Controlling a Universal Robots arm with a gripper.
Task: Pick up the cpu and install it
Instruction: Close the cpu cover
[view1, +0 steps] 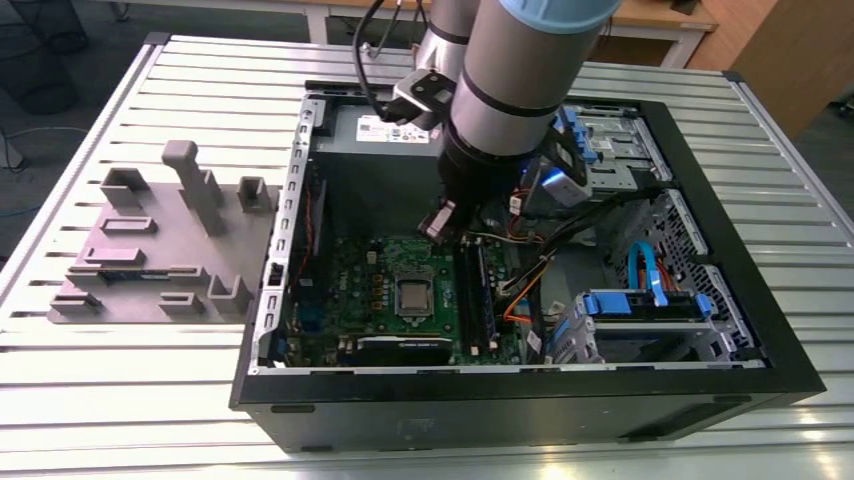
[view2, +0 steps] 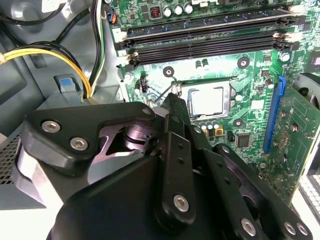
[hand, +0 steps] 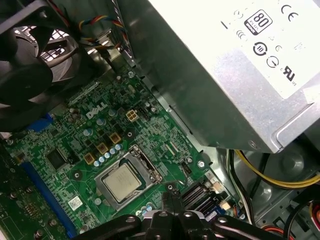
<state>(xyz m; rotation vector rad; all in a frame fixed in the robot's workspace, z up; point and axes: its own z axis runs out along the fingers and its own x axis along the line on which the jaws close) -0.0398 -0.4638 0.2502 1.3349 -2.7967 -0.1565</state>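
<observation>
Arm: reaches down from the top of the exterior view into the open case (view1: 747, 385), its grey wrist section steeply inclined, the gripper (view1: 442, 222) low over the upper part of the motherboard (view1: 350, 300).
Gripper pose: in the exterior view it hangs above and just beyond the socket (view1: 415, 296), apart from it. In both wrist views the black linkage points toward the socket with its tip short of the frame.
Fingers: drawn together to a narrow point (view2: 176, 107), nothing visible between them; in the first wrist view the tip (hand: 171, 197) appears closed and empty.
Cpu: seated flat in the socket, silver top up, seen in the exterior view (view1: 415, 295), the second wrist view (view2: 207, 99) and the first wrist view (hand: 121, 180). Not touched by the gripper.
Socket: metal frame lies around the cpu (hand: 131, 159); whether it is latched cannot be told.
Memory slots: long black slots (view2: 210, 37) run beside the socket, on the side away from the gripper in the second wrist view.
Power supply: silver box (hand: 225, 65) near the board's edge, yellow wires (hand: 260, 172) below it.
Fan: black, at the case wall (hand: 25, 70).
Tray: mauve-grey with upright blocks (view1: 167, 250), on the table (view1: 134, 400), at the exterior view's left of the case, well apart from the gripper.
</observation>
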